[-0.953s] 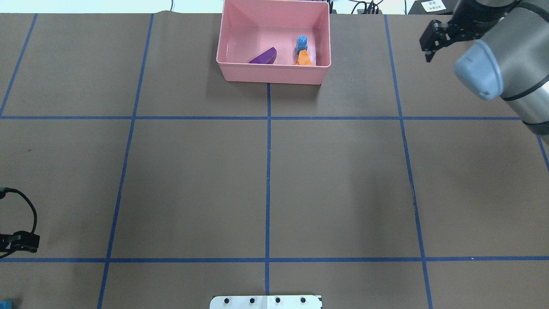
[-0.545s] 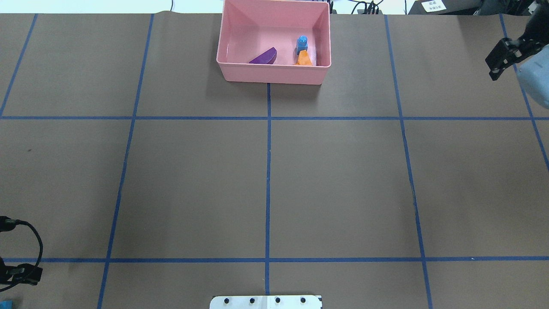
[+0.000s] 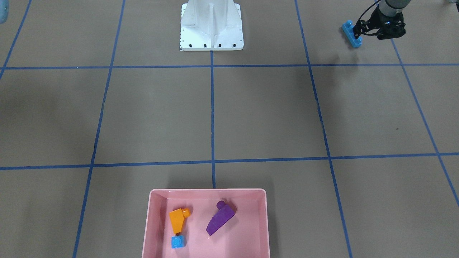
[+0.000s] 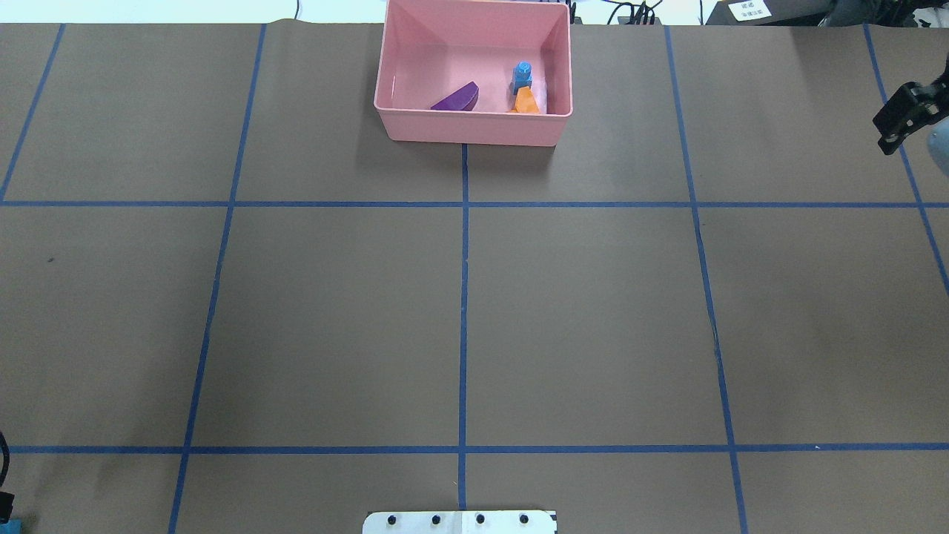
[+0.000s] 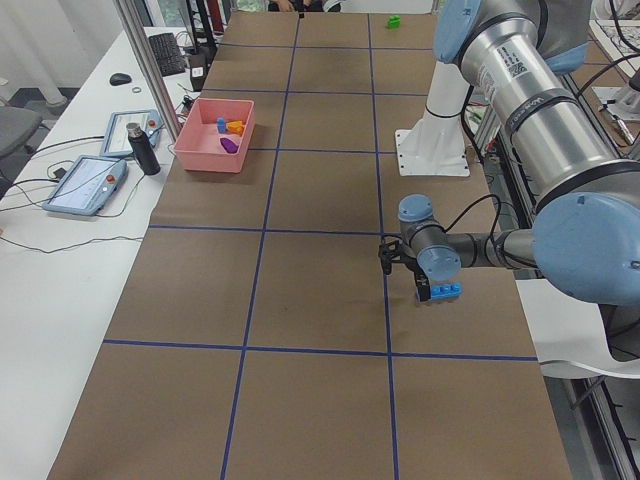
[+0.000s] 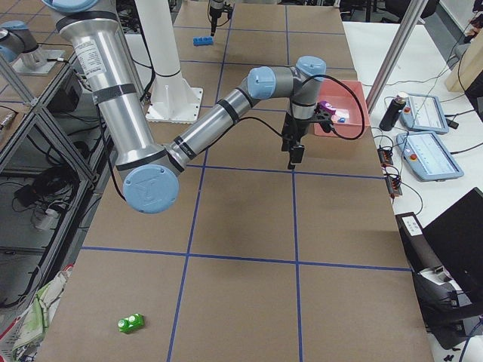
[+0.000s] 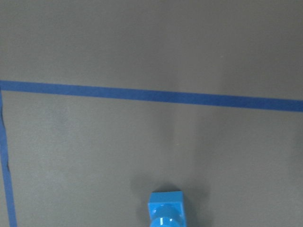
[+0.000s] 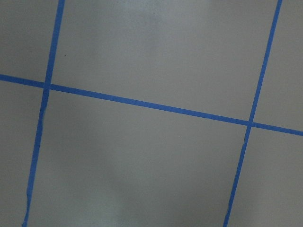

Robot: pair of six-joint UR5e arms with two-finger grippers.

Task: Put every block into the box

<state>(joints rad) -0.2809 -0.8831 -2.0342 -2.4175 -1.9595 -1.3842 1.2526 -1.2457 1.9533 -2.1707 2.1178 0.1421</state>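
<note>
The pink box (image 4: pixel 474 124) stands at the table's far middle and also shows in the front view (image 3: pixel 154 222). It holds the purple sloped block (image 4: pixel 456 98), the orange sloped block (image 4: pixel 526 101) and the tiny blue cube (image 4: pixel 522 76). The long blue bar (image 3: pixel 350 34) lies on the table near the robot's left side. My left gripper (image 3: pixel 358 35) is low over one end of it and looks open; the bar's end shows in the left wrist view (image 7: pixel 166 210). My right gripper (image 4: pixel 890 133) is open and empty, high at the far right. The green block (image 6: pixel 131 323) lies far off on the robot's right.
The white robot base (image 3: pixel 211 27) stands at the near middle of the table. Blue tape lines divide the brown surface into squares. A side table with tablets and a dark bottle (image 5: pixel 140 150) lies beyond the box.
My right gripper has swung right, away from the box toward the table's edge. My left gripper has moved toward the robot, almost out of the overhead view, over to the long blue bar.
</note>
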